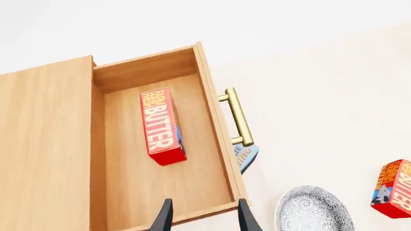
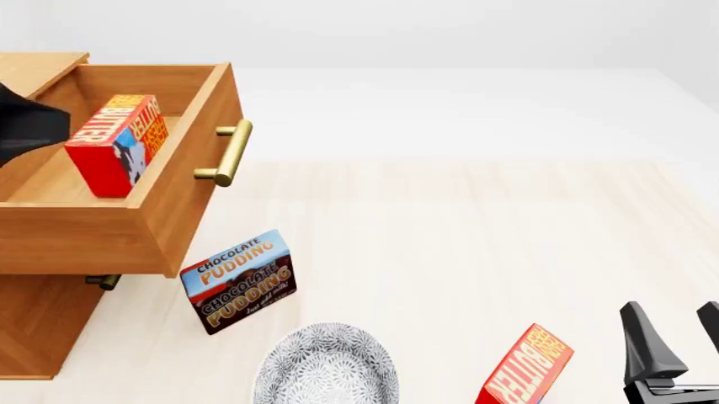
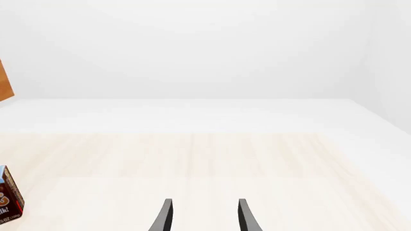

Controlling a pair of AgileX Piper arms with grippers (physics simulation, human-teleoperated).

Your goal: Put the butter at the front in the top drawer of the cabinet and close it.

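The cabinet (image 2: 39, 328) stands at the left with its top drawer (image 2: 185, 194) pulled open, brass handle (image 2: 231, 153) facing right. One butter carton (image 2: 118, 143) lies inside the drawer, also seen in the left wrist view (image 1: 160, 125). A second, alike butter carton (image 2: 526, 370) stands on the table at the front right. My left gripper (image 1: 205, 202) is open and empty above the drawer's near end, apart from the carton. My right gripper (image 2: 678, 320) is open and empty at the front right, just right of the second carton.
A Chocolate Pudding box (image 2: 238, 282) stands tilted below the open drawer's front. A patterned grey plate (image 2: 326, 366) lies at the front edge. A lower drawer handle (image 2: 103, 282) pokes out under the open drawer. The left arm's dark body (image 2: 29, 126) hangs over the drawer.
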